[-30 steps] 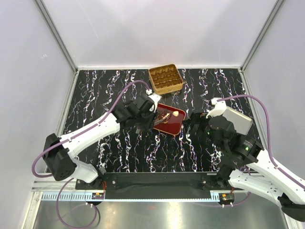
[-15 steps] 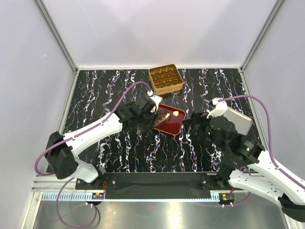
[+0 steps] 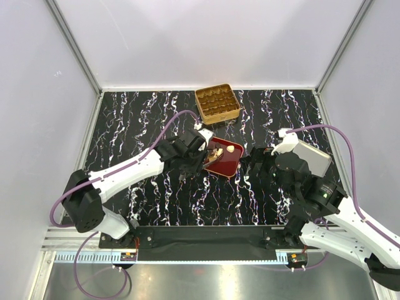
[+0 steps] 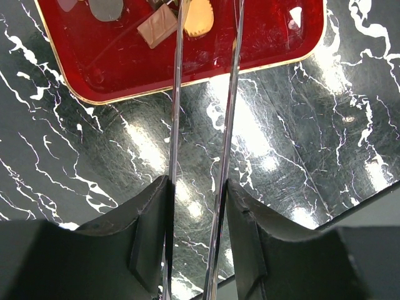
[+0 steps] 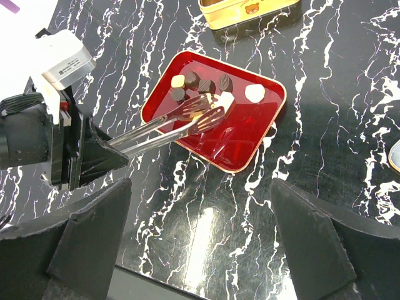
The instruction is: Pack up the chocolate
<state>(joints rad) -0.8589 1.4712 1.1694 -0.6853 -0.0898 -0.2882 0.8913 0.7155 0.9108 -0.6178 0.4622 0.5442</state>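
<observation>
Two arms work over a black marbled table (image 3: 125, 119), with a gold tin (image 3: 217, 104) at its far edge and a red tray (image 5: 245, 147) lying between the grippers. The left gripper (image 4: 197, 215) is clamped on a pair of metal tongs (image 5: 164, 130), whose tips lie over the chocolate (image 5: 224, 101) clustered in the tray's far half. The right gripper (image 5: 200, 250) hangs just right of the tray, jaws wide and holding nothing.

To pick well, I judge the tongs should settle around one piece only, with a blade on either side and low to the tray floor. The squeeze should be gentle, since small glossy pieces could skid or pop out. Lifting straight up would avoid dragging neighbouring pieces.

From above, the tin's cells are too small to tell full from empty, and the right wrist view cuts the tin off. Whether the tips pinch a piece I cannot tell, because the left wrist view crops them at its top edge.
</observation>
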